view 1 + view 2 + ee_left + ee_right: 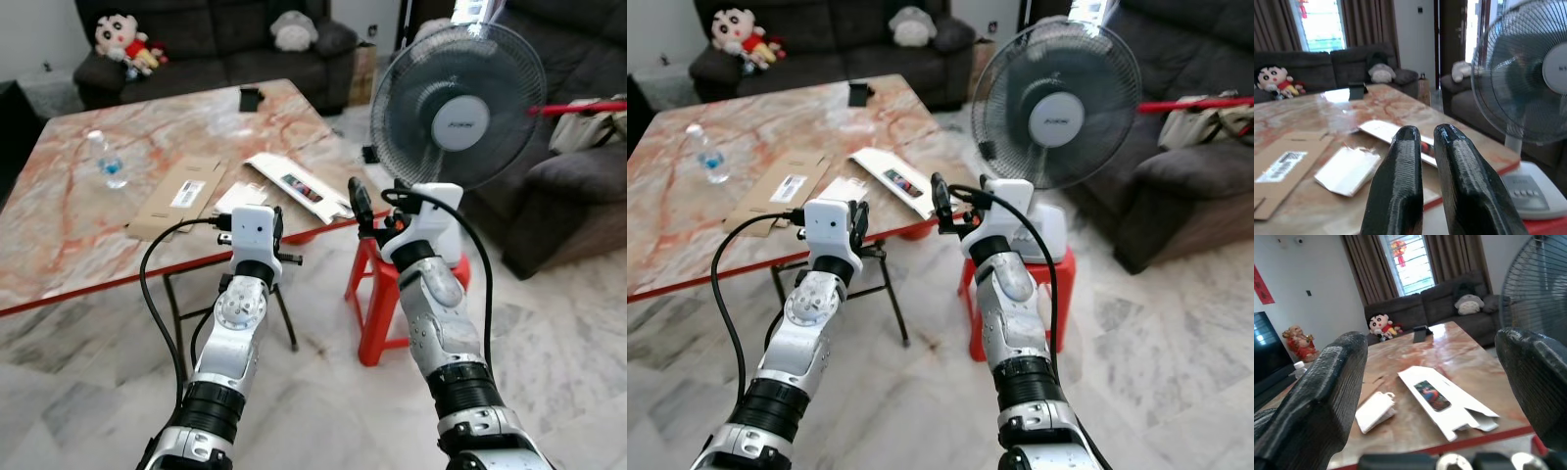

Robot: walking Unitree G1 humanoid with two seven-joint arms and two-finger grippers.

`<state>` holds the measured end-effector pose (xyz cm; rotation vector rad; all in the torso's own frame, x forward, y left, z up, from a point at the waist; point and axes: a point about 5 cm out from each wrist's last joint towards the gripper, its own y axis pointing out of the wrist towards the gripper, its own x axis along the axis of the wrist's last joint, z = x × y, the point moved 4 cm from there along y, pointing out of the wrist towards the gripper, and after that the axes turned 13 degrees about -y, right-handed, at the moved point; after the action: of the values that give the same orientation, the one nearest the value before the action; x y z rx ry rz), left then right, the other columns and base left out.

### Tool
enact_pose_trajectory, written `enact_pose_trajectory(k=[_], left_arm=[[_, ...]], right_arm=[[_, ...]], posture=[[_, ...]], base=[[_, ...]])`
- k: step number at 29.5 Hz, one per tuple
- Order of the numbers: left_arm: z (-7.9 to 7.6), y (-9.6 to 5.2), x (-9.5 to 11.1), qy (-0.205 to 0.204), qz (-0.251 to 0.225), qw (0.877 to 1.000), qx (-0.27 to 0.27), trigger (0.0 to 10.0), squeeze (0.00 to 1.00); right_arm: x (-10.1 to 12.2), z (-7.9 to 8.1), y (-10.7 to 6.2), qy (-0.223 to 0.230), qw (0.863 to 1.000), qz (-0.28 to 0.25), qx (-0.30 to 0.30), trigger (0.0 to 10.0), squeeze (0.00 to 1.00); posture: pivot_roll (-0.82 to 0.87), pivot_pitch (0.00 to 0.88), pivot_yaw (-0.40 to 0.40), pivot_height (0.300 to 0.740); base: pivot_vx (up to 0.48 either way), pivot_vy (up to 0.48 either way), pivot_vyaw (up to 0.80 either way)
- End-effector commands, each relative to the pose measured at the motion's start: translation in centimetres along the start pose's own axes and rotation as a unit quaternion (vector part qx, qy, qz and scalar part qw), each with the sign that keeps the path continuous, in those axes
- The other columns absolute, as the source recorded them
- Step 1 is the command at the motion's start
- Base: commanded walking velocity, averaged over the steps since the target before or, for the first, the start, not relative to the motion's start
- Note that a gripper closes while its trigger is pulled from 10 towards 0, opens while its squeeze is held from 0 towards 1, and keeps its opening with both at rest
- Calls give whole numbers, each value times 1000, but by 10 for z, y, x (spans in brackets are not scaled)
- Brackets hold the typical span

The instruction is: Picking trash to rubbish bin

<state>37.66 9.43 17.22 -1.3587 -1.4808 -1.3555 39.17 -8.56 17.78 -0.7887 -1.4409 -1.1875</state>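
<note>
Both arms are raised before the marble surface (59, 235). The left pincer (1431, 142) has its fingers nearly together, holding nothing; the right pincer (1430, 382) is spread wide and empty. The trash lies near the surface's edge — a white box (299, 184), a small white packet (1374, 410) and flat brown cardboard (176, 194) (a water bottle (110, 162) stands farther back). A fan (458, 108) stands on a red stool (377, 294) beside the surface.

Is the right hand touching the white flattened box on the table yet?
Apart. In the right wrist view the right hand is open, and the white flattened box lies on the table beyond its fingers, with bare tabletop between.
</note>
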Motion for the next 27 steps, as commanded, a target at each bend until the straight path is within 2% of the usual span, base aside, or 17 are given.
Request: enact_pose_trajectory(k=[1, 5, 7, 12, 16, 18, 22, 27], left_arm=[[7, 2, 7, 0, -6, 1000, 9, 10000, 0], [7, 4, 10, 1, -9, 1000, 9, 10000, 0], [8, 4, 11, 2, -11, 1000, 9, 10000, 0], [9, 5, 11, 5, -11, 1000, 9, 10000, 0], [11, 7, 11, 11, -12, 1000, 8, 10000, 0], [15, 8, 11, 28, -14, 999, 8, 10000, 0], [27, 10, 13, 41, -17, 999, 20, 10000, 0], [32, 9, 12, 44, -13, 999, 23, 10000, 0]], right_arm=[[11, 8, 6, 2, 1000, -13, 10, 10000, 0], [17, 9, 6, -17, 999, -26, 14, 10000, 0], [16, 10, 6, -23, 999, -24, 18, 10000, 0], [12, 5, 6, -2, 1000, -16, 5, 10000, 0], [7, -6, 4, -10, 1000, -6, -13, 10000, 0], [4, -16, 3, -29, 999, 1, -24, 10000, 0], [-2, -24, 0, -69, 997, 15, -25, 10000, 0], [-1, -30, -2, -65, 997, 12, -34, 10000, 0]], posture=[[-3, 5, 31, 740], [-1, 15, 34, 740], [-2, 18, 34, 740], [-4, 18, 34, 740], [-3, 17, 34, 740], [-7, 23, 33, 740], [-3, 23, 37, 740], [-12, 14, 40, 740]], base=[[319, 0, 0], [318, 0, 0], [319, 0, 800], [319, 0, 274], [319, 0, 0], [319, 0, 0], [320, 0, 0], [322, 0, 0]])
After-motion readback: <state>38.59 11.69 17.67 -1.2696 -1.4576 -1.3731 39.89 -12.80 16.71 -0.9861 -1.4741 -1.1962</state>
